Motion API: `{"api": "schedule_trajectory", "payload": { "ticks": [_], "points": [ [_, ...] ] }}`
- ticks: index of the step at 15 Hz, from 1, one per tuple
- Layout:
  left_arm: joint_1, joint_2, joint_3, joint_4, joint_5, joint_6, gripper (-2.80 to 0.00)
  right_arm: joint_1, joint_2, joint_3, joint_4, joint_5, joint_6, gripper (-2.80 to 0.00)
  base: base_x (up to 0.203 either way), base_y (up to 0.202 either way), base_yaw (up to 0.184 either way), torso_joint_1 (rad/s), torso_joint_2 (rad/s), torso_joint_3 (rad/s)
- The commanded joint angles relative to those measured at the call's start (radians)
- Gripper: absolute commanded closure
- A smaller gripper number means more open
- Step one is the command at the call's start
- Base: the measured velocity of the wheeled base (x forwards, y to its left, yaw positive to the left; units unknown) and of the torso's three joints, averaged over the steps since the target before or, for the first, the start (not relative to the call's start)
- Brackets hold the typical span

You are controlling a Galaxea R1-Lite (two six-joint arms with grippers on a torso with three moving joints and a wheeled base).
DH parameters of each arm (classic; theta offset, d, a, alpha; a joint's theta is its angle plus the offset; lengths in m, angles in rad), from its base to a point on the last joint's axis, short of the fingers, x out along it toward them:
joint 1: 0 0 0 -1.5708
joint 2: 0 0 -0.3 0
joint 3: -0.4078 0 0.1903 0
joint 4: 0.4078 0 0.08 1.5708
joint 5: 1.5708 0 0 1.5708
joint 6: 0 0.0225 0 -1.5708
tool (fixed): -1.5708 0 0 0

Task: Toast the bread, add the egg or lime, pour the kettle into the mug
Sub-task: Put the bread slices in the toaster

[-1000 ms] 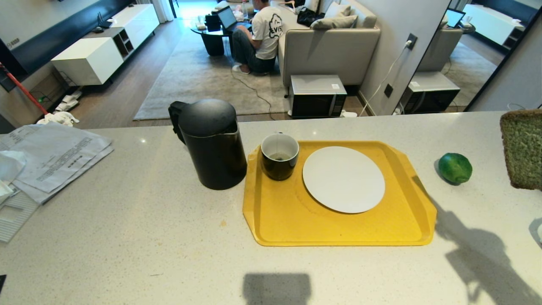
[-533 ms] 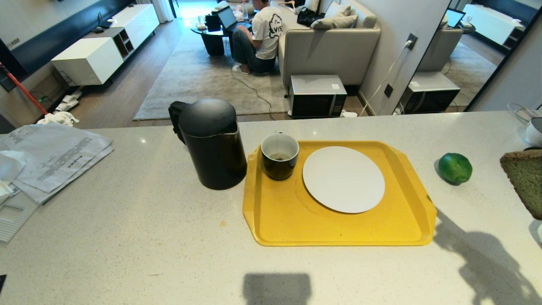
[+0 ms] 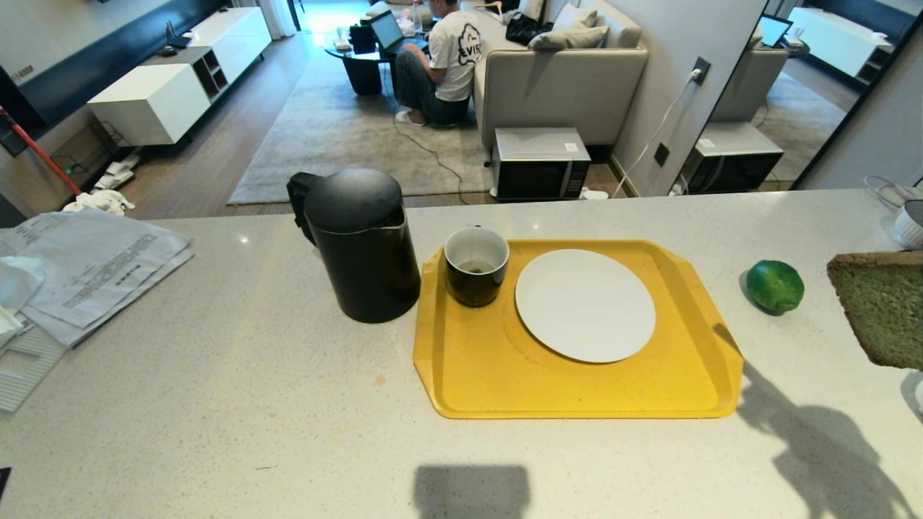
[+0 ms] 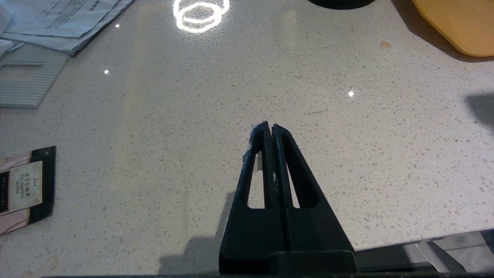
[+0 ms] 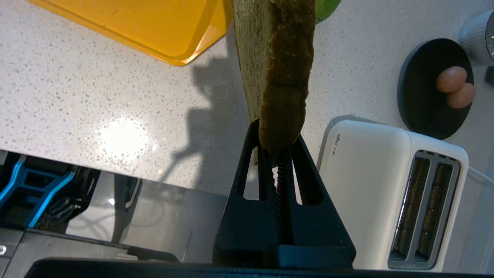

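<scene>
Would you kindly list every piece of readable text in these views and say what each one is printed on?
"PEACH OOLONG TEA": on the tea sachet lying on the countertop; its smaller lines are too small to read.
"EVIS" (partly hidden): on the back of the person's white T-shirt.
Printed papers: text too small to read.
Toaster: embossed brand on its side, unreadable.

Mug [image 3: 476, 265] on tray [image 3: 497, 375], beside kettle [image 3: 358, 241]

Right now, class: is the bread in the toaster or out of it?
Out. The right gripper is shut on the bread, held in the air beside the white toaster, whose two slots appear empty.
</scene>
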State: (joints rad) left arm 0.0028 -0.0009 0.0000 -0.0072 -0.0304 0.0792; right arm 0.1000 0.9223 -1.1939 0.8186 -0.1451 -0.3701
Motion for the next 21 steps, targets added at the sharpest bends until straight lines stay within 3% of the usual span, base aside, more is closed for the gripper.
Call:
{"api": "schedule_trajectory", "payload": {
  "ticks": [1, 3, 21],
  "points": [
    [0.0, -0.001, 0.0, 0.0, -0.001, 0.001, 0.0, 0.0, -0.019, 0.034, -0.009, 0.002, 0.004, 0.0, 0.0, 0.0, 0.0, 0.0, 0.0, 0.0],
    [0.0, -0.001, 0.0, 0.0, 0.0, 0.001, 0.0, 0.001, -0.016, 0.023, -0.019, 0.001, 0.056, 0.0, 0.0, 0.0, 0.0, 0.014, -0.02, -0.013],
    [0.0, -0.001, 0.0, 0.0, 0.0, 0.001, 0.0, 0.0, -0.019, 0.022, -0.039, -0.005, 0.059, 0.0, 0.0, 0.0, 0.0, 0.156, -0.29, -0.13]
  ]
}}
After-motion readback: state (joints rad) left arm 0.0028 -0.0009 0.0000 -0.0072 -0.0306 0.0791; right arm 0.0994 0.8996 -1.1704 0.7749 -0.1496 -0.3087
